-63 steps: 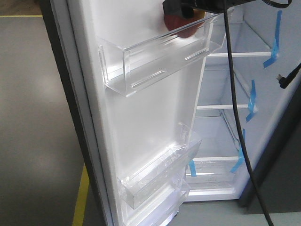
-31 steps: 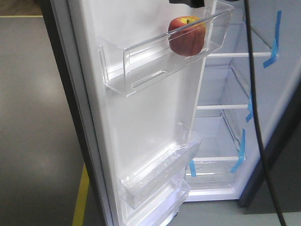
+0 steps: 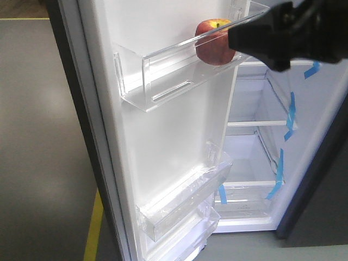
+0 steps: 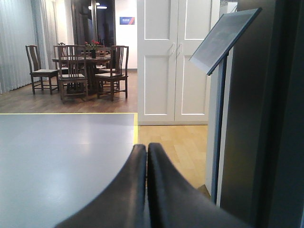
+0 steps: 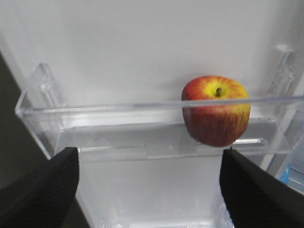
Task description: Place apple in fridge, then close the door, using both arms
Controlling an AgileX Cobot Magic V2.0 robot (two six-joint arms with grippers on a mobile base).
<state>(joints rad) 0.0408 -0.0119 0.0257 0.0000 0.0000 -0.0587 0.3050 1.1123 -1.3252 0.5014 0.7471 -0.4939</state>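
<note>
A blurred black arm [image 3: 293,35] is covering the right side of the apple [image 3: 209,46] and the right end of the top bin [image 3: 163,70] in the front view. The lowest bin [image 3: 179,244] is running off the bottom edge. In the wrist views, the right gripper [image 5: 148,159] and the left gripper [image 4: 146,149] are being cut off at the bottom edge.

text: none legible | blue wall sign [image 4: 127,20]: too small to read
</note>
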